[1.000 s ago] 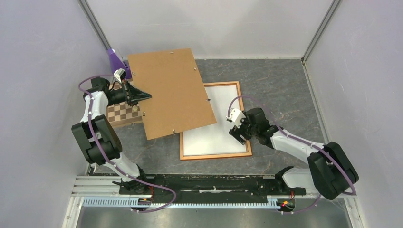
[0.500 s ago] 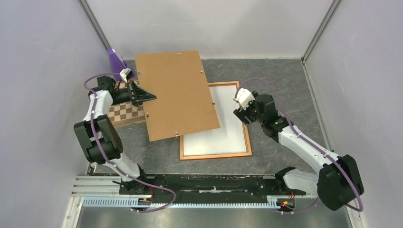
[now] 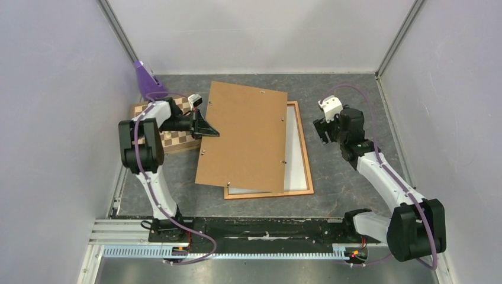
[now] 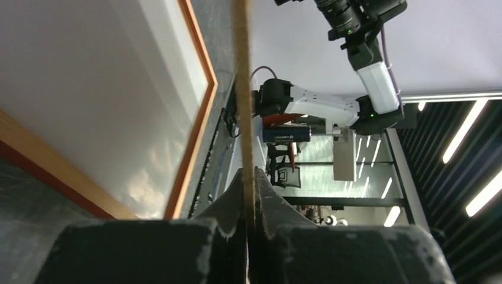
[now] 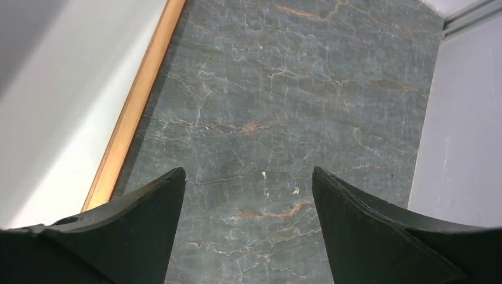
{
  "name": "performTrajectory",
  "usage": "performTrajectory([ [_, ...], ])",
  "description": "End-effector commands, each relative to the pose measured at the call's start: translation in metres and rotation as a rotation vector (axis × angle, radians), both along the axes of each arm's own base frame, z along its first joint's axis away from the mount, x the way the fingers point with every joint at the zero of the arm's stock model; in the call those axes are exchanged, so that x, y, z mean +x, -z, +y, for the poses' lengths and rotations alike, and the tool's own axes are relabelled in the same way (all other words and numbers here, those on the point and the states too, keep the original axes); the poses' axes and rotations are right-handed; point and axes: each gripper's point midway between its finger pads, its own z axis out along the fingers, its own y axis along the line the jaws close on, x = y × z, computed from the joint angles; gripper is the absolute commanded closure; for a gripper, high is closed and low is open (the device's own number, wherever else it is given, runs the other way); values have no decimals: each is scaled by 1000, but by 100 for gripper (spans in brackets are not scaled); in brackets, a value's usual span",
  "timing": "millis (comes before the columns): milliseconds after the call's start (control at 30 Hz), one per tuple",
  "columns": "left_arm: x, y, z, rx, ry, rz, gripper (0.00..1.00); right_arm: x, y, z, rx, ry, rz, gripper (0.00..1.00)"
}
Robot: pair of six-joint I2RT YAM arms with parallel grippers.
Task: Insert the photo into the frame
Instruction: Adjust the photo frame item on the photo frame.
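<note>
Overhead view, centre-right:
- The frame (image 5: 131, 118) is seen lying flat on the dark marbled desk (image 3: 337, 192).
- The photo (image 3: 293, 155) is laid inside the frame, white back up. Only a strip beside the right rail and a sliver along the bottom rail are exposed.
- A brown hardboard backing panel (image 3: 243, 139) is held over the left and middle of the frame and covers most of the photo.
- Whether the panel's right edge touches the frame cannot be told.

Left tool (image 3: 207, 127):
- It is clamped on the panel's left edge, left of centre in the overhead view.
- In the left wrist view the panel is seen edge-on, pinched between the dark fingers (image 4: 228, 204). The frame's rail and the white back are seen to the left of it.

Right tool (image 5: 247, 177):
- The fingers are spread apart, with nothing between them.
- It is held above bare desk just right of the frame's right rail, in the upper right of the overhead view.

Other items:
- A chessboard (image 3: 174, 140) is noted left of the panel, partly under the left arm.
- A purple object (image 3: 142, 74) is noted in the upper left corner of the desk.
</note>
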Motion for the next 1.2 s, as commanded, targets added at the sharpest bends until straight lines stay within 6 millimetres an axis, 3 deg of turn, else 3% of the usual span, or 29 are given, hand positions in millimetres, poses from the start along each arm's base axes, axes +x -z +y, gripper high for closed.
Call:
performTrajectory([
  [0,6,-35,-7,-167,-61,-64,98,-1,-3,-7,36,32,-24,19],
  [400,-7,-50,-29,-174,10,-95,98,2,3,-7,67,48,-13,19],
  [633,-8,-87,-30,-176,25,-142,98,11,-4,-6,65,42,-26,19],
  [833,-7,-99,-30,-180,27,-110,98,10,8,20,156,-54,27,18],
  [967,5,-104,-29,-182,29,-72,98,18,6,36,212,-108,38,19],
  [1033,3,-115,-41,-184,69,-88,98,23,3,40,231,-118,36,19],
  [1167,6,-145,-44,-187,91,-137,98,29,6,43,241,-120,51,19],
])
